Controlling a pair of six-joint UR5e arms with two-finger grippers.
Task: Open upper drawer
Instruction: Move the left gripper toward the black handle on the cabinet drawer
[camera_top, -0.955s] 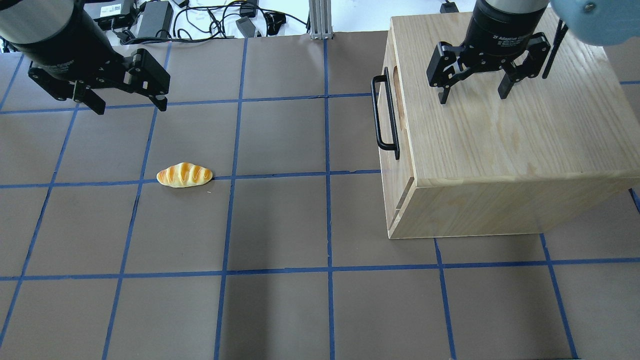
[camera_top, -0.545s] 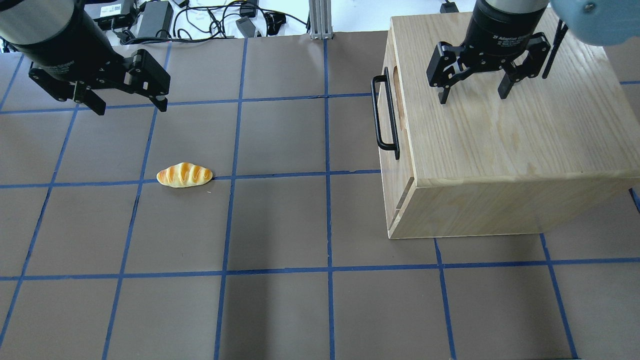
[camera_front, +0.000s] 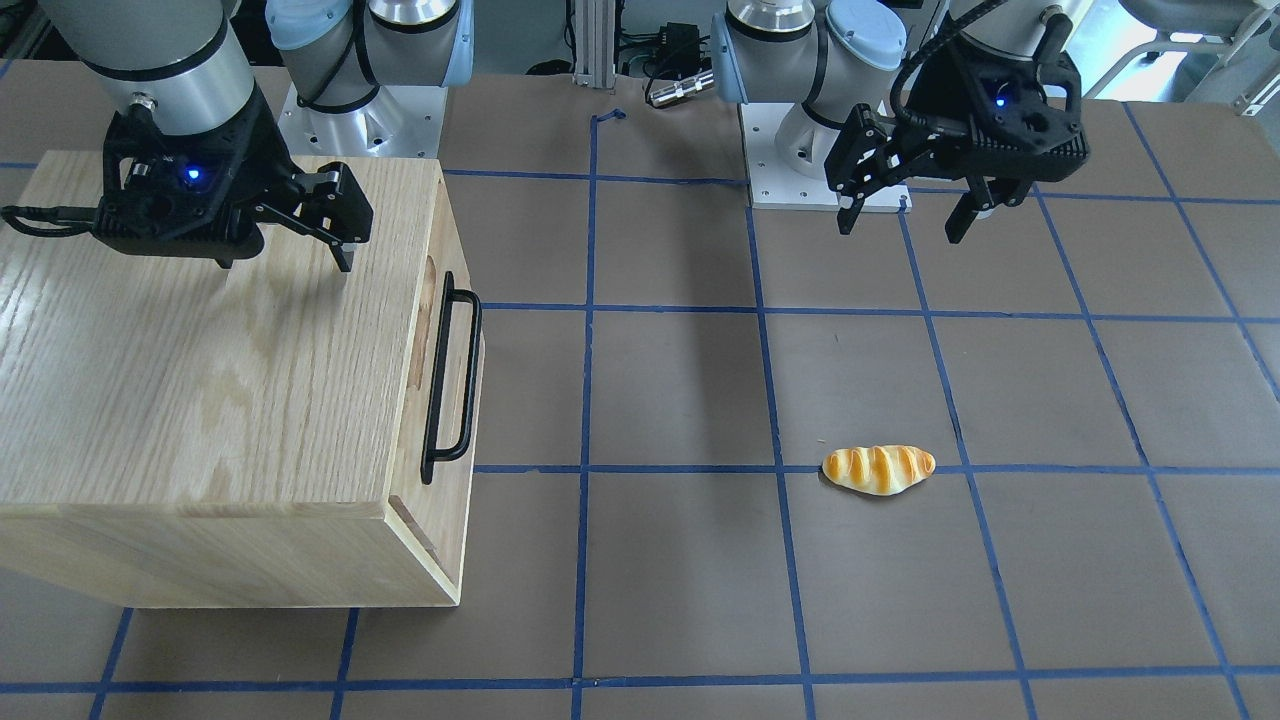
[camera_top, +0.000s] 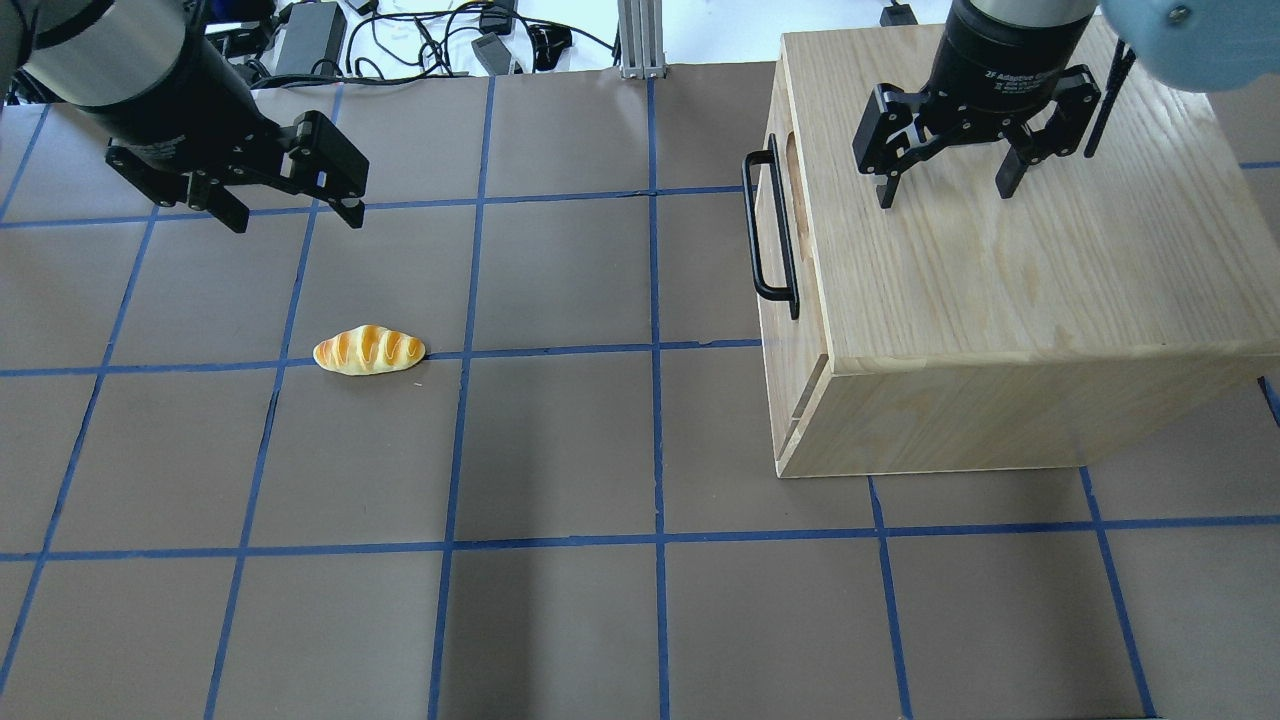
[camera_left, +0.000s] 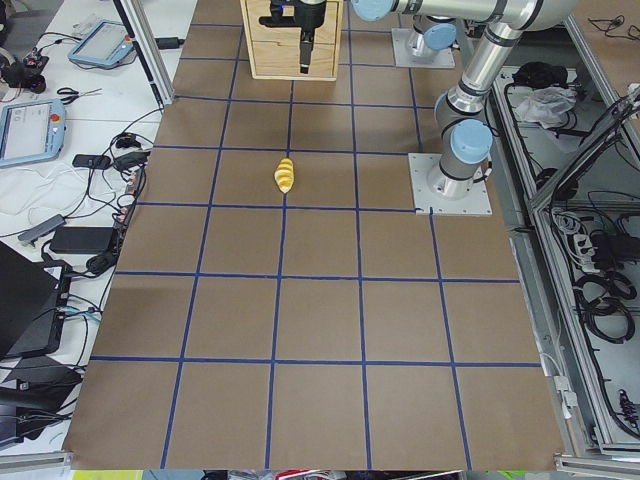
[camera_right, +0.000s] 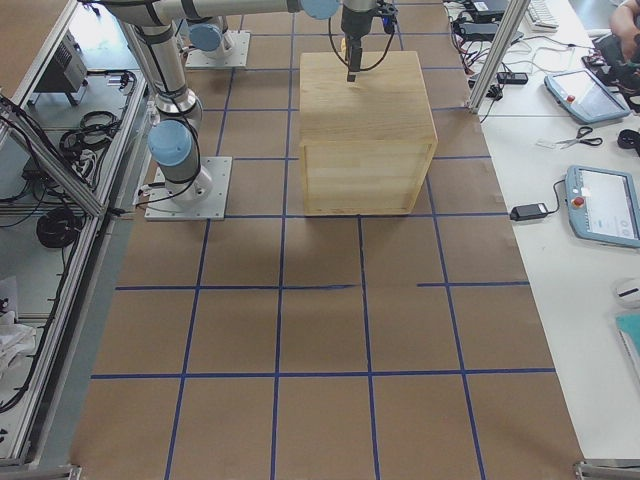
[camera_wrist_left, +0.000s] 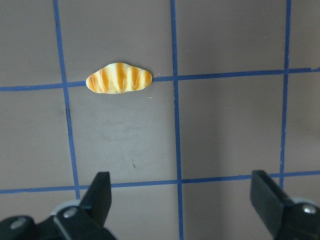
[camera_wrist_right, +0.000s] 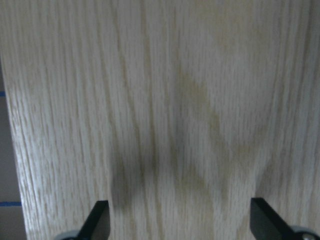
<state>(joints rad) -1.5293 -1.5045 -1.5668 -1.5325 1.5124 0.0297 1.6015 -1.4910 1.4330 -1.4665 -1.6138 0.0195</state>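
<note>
The upper drawer (camera_top: 790, 240) is shut flush in the oak cabinet (camera_top: 1000, 280), its front facing table centre. Its long black bar handle (camera_top: 770, 225) and oval notch show, also in the front-facing view (camera_front: 472, 370). My right gripper (camera_top: 945, 195) is open and empty, hovering over the cabinet's top near its back, fingers pointing down; the right wrist view shows only oak grain between its fingertips (camera_wrist_right: 100, 220). My left gripper (camera_top: 293, 220) is open and empty above the table at far left, well away from the handle.
A bread roll (camera_top: 369, 351) lies on the brown gridded table in front of my left gripper, also in the left wrist view (camera_wrist_left: 119, 79). Cables and power bricks (camera_top: 310, 35) lie beyond the table's far edge. The cabinet fills the right side.
My left gripper has shifted a little to the right and toward the table centre, still open. The right gripper and the drawer have not moved.
</note>
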